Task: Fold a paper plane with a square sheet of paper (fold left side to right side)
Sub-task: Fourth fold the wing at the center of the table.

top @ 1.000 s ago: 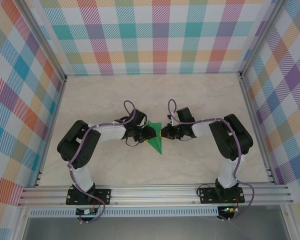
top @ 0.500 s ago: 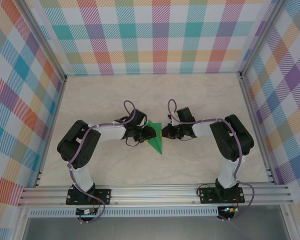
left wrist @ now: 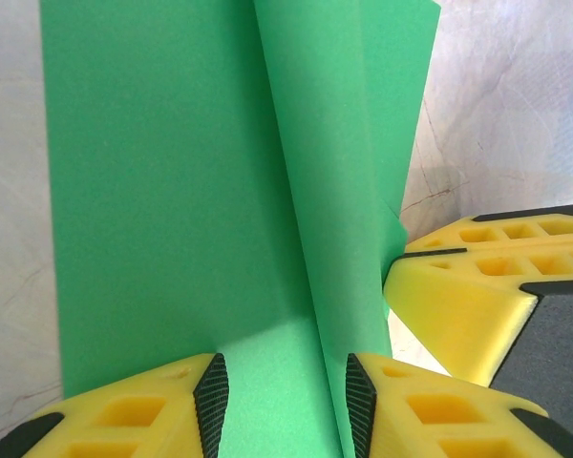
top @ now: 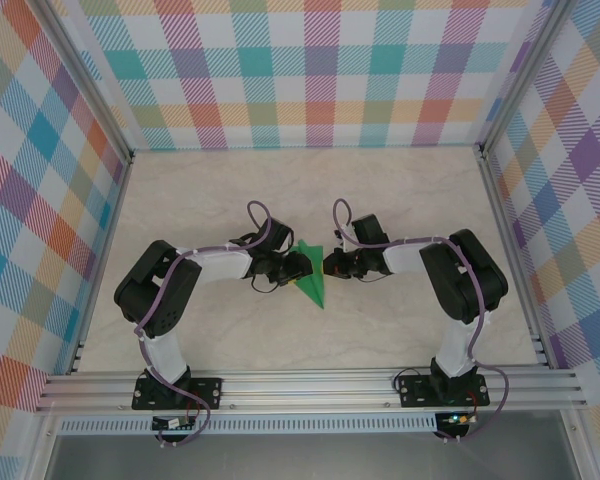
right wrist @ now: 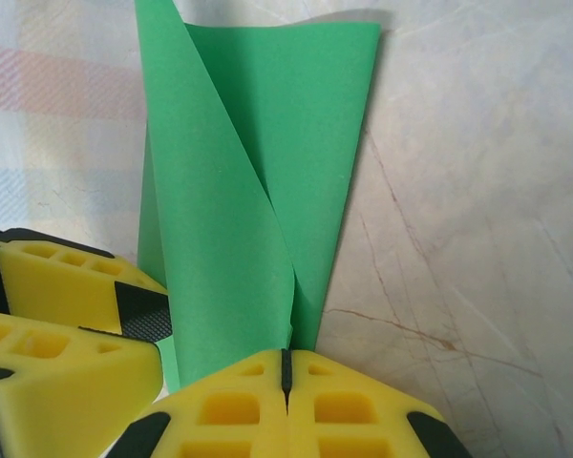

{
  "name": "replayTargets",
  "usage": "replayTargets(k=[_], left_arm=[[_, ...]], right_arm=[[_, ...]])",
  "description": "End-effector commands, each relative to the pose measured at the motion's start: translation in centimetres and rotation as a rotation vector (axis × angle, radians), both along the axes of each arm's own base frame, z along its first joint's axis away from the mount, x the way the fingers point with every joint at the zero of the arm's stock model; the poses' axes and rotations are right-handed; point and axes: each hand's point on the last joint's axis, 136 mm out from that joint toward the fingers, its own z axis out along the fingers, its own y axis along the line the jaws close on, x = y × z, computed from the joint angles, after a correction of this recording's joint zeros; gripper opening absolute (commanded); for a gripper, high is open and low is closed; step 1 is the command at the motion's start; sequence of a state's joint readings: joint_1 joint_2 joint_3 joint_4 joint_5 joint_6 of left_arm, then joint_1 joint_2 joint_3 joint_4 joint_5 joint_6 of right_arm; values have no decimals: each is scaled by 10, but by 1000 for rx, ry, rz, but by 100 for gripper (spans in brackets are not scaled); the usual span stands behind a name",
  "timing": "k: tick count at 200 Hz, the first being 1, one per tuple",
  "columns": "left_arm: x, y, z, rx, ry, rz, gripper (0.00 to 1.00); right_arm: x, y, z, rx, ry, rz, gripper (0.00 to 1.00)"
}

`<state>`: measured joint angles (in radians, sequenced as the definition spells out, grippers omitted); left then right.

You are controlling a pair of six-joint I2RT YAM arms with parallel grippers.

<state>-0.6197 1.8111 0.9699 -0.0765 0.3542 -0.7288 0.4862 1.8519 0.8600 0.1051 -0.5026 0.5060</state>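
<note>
Paper plane (top: pixel 311 280) — found part-made, lying near the middle of the desk (top: pixel 400 200), between the two arms. In the overhead view it is seen as a narrow green wedge, its point directed toward the near edge. The left gripper (top: pixel 301 268) is set at its left side and the right gripper (top: pixel 329 264) at its right; both are touching or just beside the paper.

The left fingers (left wrist: pixel 124 415) are set partly apart, astride the paper, with a raised crease (left wrist: pixel 315 239) standing between the pads; no clamp on it is seen. The right fingers (right wrist: pixel 349 405) are pressed fully together, and a lifted flap (right wrist: pixel 224 229) is drawn down into the seam between them — it is judged to be pinched there.

Progress: several folds are judged done, since layered panels and a pointed outline are shown. The flap is curled and off the desk, not creased flat, so the fold in hand is judged unfinished. Laying it over, pressing the crease and any later wing folds are judged outstanding. The exact layer count cannot be told.
</note>
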Motion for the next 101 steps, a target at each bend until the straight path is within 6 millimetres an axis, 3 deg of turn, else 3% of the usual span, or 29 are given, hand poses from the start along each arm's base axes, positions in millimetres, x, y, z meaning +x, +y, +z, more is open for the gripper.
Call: replayTargets(k=[1,57,101], left_arm=[[0,4,13,33,-22,-5,41],[8,0,62,-4,-108,-20,42],[13,-22,55,-76,-70,-62,32]], right_arm=[[-17,-10,-16,-94,54,11,3],[-20,-17,-23,-139,73,5,3],[-21,-16,-25,-144,73,11,3]])
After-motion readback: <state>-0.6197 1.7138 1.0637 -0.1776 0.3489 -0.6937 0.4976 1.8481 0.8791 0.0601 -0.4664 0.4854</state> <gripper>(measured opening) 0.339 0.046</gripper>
